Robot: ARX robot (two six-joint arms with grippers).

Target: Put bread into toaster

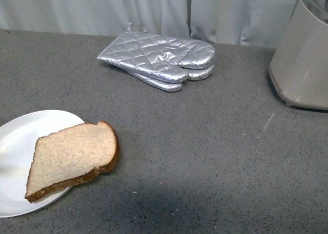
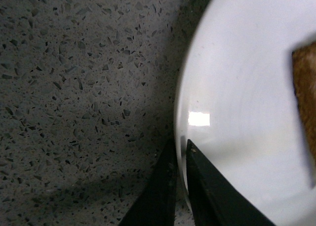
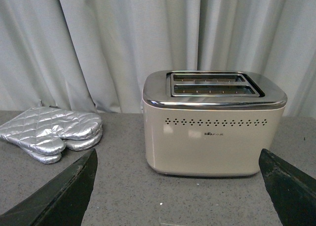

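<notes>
Left pincer [image 2: 180, 146] pinched nearly closed, right pincer [image 3: 177, 157] spread wide.

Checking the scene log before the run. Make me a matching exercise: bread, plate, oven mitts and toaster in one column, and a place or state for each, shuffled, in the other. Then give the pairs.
1. bread
2. plate
3. oven mitts
4. toaster

A. stacked at the back, by the curtain
B. far right, both slots empty
C. near left, on the grey counter
D. lying flat, partly over the plate's rim

Pairs: 1-D, 2-C, 3-A, 4-B.
</notes>
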